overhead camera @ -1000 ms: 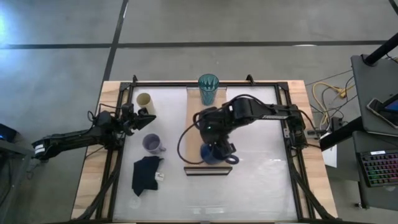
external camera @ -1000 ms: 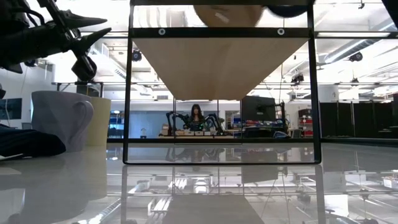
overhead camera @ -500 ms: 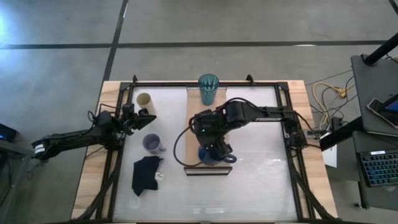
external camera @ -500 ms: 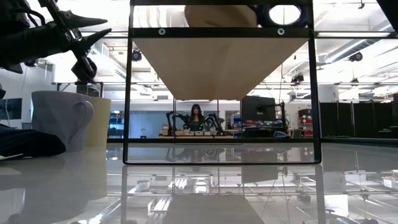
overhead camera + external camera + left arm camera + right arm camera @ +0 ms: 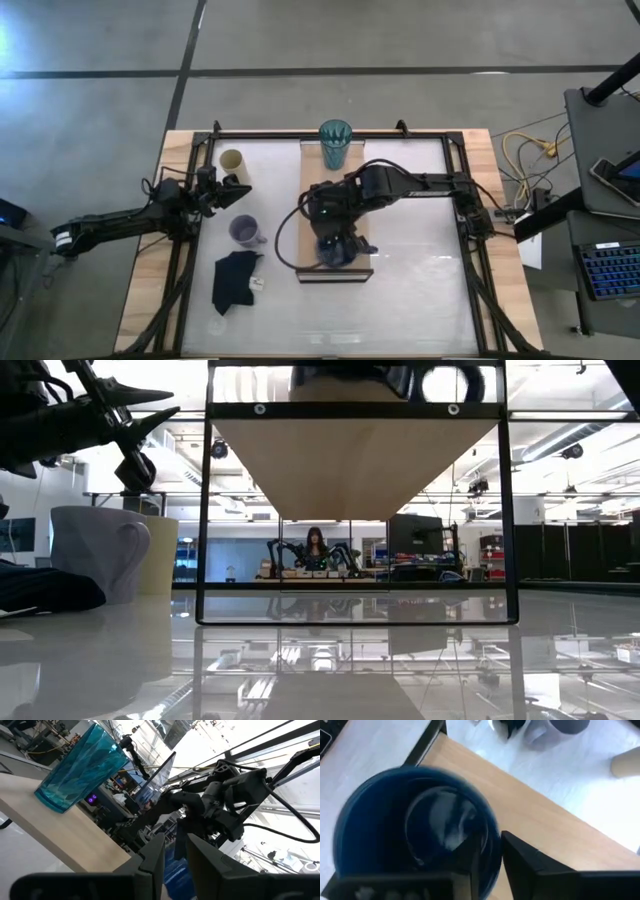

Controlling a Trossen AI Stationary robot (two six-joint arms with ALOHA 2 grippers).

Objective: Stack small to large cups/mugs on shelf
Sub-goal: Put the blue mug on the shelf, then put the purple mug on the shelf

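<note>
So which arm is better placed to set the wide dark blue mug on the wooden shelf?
Right. Its gripper is letting go of the dark blue mug's rim above the light-brown wooden shelf; the left gripper waits beside the cream cup.

shelf (image 5: pixel 312 200) w/ teal tumbler (image 5: pixel 335 144), blue mug (image 5: pixel 333 252) prob. on it

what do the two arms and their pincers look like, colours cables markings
Both arms are dark, near black, built of jointed segments with black cables looping along them. The right arm carries faint pale lettering on its long link, too small to read. The left arm has a pale tag near its base. Each pincer, right pincer and left pincer, ends in two flat, angular black fingers.
</note>
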